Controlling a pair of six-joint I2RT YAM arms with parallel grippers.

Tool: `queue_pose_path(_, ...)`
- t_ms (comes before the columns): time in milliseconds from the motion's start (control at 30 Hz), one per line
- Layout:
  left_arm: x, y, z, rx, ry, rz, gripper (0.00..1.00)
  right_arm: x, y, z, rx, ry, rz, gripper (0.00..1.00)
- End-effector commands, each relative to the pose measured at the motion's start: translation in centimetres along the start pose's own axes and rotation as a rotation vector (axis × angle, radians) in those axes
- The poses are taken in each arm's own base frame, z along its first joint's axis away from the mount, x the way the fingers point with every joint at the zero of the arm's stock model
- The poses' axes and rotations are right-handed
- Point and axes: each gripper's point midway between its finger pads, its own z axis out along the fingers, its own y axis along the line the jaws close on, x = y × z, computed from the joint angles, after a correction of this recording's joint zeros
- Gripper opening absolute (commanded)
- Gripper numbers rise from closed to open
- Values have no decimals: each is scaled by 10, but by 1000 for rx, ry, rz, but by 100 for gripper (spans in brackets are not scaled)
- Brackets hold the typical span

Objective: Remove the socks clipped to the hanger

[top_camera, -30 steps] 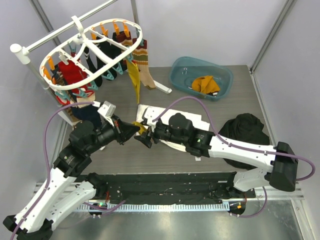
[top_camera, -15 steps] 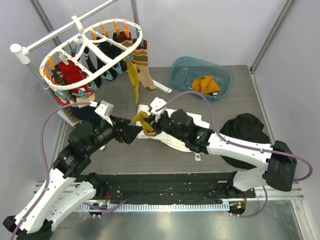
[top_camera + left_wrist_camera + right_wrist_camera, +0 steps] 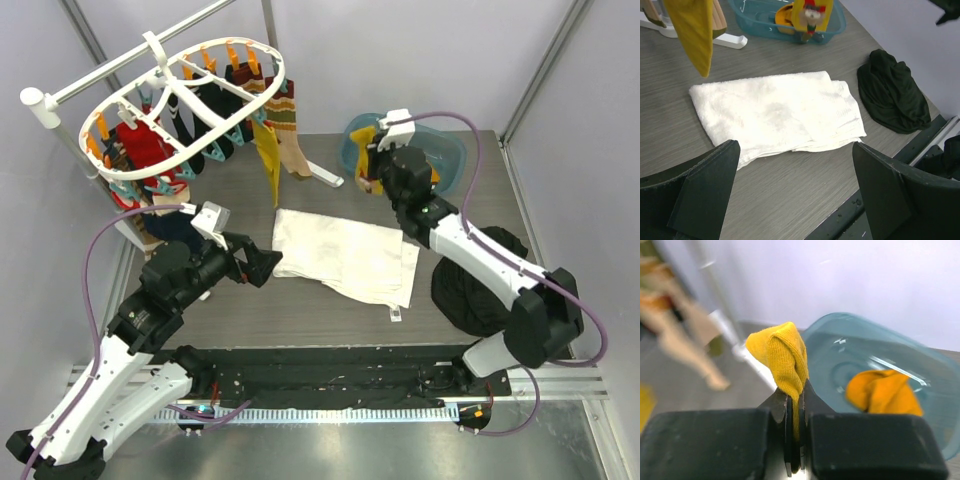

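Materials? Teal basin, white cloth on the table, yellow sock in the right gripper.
Basin: likely plastic, glossy, see-through teal with highlights. White cloth: looks like terry towelling, matte, nubby weave, soft folds. Yellow sock: knit fabric, fine ribs visible, pinched flat in the right gripper.

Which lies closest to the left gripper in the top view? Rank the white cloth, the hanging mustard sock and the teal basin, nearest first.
Measured from the left gripper:
1. white cloth, flat on the table just to the gripper's right.
2. hanging mustard sock, farther back, almost straight beyond the gripper.
3. teal basin, at the back right of the table.
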Motion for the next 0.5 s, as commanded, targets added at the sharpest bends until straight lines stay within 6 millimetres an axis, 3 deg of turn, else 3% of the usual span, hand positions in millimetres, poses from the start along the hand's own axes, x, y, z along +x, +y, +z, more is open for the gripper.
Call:
queue_pose_path(0, 0, 6, -1, -26, -2, 40, 100, -39, -60, 32, 204, -136, 101, 1)
queue_pose_path(33, -1, 8, -1, -33, -6, 42, 100, -32, -67, 42, 223, -132, 104, 1)
queue_pose_path(100, 0, 8, -1, -31, -4, 46, 100, -38, -86, 54, 262, -168, 122, 1)
queue_pose_path(167, 2, 9, -2, -34, 3, 50, 100, -22, -99, 69, 312, -141, 124, 1)
queue_pose_path(233, 3, 9, -2, -38, 12, 53, 100, -20, -116, 80, 361, -143, 146, 2)
queue_pose_path(267, 2, 10, -2, -41, 10, 53, 100, 0, -123, 89, 388, -102, 141, 5)
queue_pose_path(300, 3, 9, -2, -39, 13, 51, 100, 0, -130, 94, 411, -102, 149, 6)
queue_pose_path(367, 2, 8, -3, -33, 9, 52, 100, 26, -142, 107, 443, -55, 160, 7)
queue_pose_path(433, 3, 8, -3, -33, 10, 52, 100, 39, -152, 115, 463, -38, 178, 8)
queue_pose_path(467, 3, 9, -3, -37, 9, 53, 100, 61, -154, 121, 470, 8, 176, 13)
